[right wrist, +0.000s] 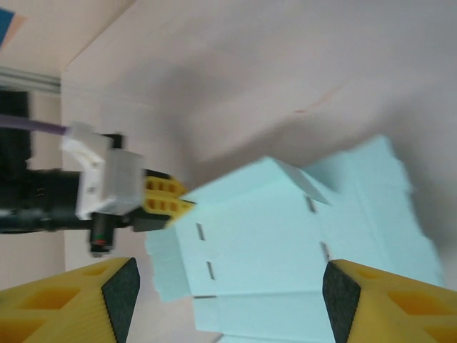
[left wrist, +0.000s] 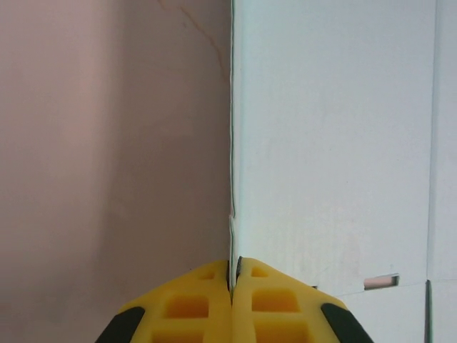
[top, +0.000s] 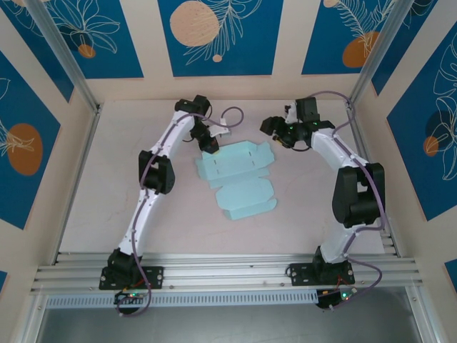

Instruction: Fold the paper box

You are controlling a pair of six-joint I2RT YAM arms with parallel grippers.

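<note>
Box position: the paper box (top: 239, 177) is laid out as a mostly flat cut sheet on the table (top: 107, 193), between the two arms; the long panel along the far side appears to be lifted off the surface.
Left hand: the left gripper (left wrist: 233, 275) is closed, and a thin edge of the card is pinched between its yellow pads.
Right hand: the right gripper (right wrist: 228, 289) is held with its jaws wide apart and nothing between them; it is poised above the sheet, and no contact with the card can be made out.
Risk of slipping: only a narrow strip of card is caught at the fingertips, so the edge could be pulled free if the panel is swung too fast.
Risk of dragging: the rest of the sheet is not pinned by anything, so the whole sheet may be slid or turned across the table instead of being bent at its crease.
Risk of a bad fold: if the pull is not made along the scored line, the thin card could be buckled or torn near its slots.
Risk of collision: both hands are gathered at the far side of the sheet, so the pinched panel could be knocked when the open hand is brought in.
Risk of spring-back: once released, the raised panel is likely to drop flat unless a tab is locked.
</note>
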